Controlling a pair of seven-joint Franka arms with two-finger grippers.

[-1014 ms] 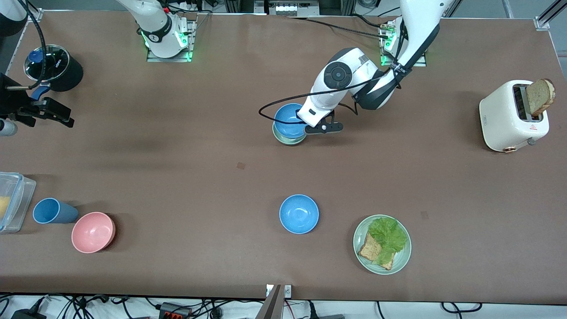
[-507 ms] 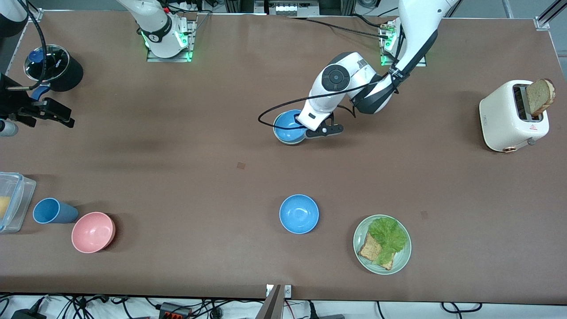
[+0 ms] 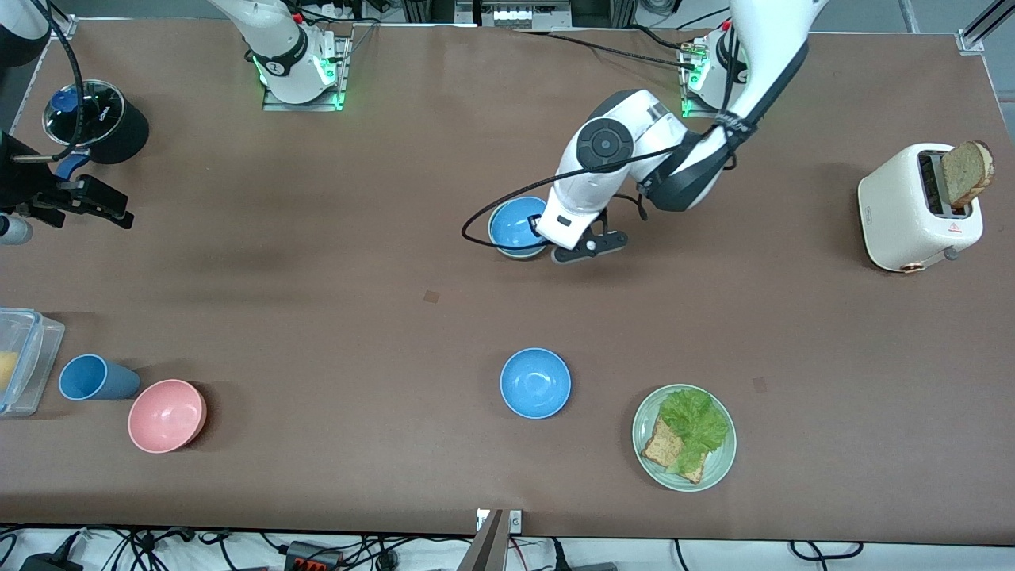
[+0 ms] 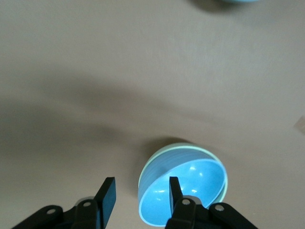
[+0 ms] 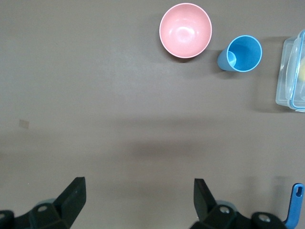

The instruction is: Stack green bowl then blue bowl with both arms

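The blue bowl [image 3: 515,226] sits nested inside the green bowl [image 3: 520,254], toward the robots' side of the table's middle. In the left wrist view the green bowl [image 4: 180,147] shows as a pale rim round the blue bowl [image 4: 195,183]. My left gripper [image 4: 141,185] hangs open over the stack's edge, both fingers above the blue bowl's rim, neither inside it. A second blue bowl [image 3: 535,383] stands alone nearer the front camera. My right gripper [image 5: 138,191] waits open, holding nothing, at the right arm's end of the table [image 3: 83,202].
A white toaster [image 3: 912,208] with a bread slice stands at the left arm's end. A green plate [image 3: 718,468] with lettuce and bread lies beside the lone blue bowl. A pink bowl [image 3: 166,415], blue cup [image 3: 93,377], clear box [image 3: 24,357] and black pot [image 3: 111,123] are at the right arm's end.
The left gripper brought the blue bowl down into the green bowl, then opened and let go of it. The right arm has not moved.
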